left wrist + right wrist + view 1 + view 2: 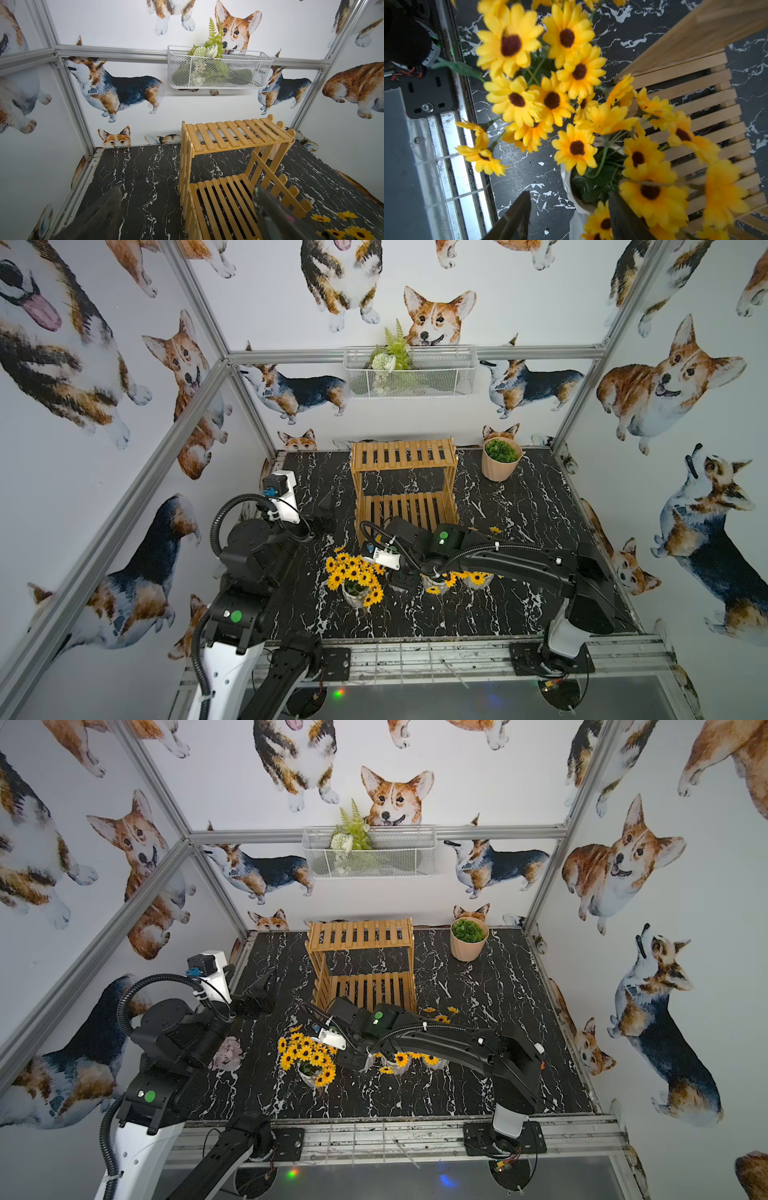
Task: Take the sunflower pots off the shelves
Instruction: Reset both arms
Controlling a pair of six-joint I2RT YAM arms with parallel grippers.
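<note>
Black white-veined marble tabletop [519,531]; slatted pale-wood shelves [405,481]. Ribbed white sunflower pots [355,596] at shelves' 6 o'clock. Astride glossy pot rim, right gripper [569,192] jaws spread, seemingly loose; left gripper [187,187] jaws spread wide.

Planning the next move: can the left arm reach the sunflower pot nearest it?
Probably yes: the left gripper is open, and the table between it and that sunflower pot looks bare; the right arm lies beyond.

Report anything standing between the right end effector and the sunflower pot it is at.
Nothing visible does. In the right wrist view the sunflower pot sits within the open right end effector, with bare table beside one finger; its own flowers crowd the other side, with the slatted shelf beyond.
</note>
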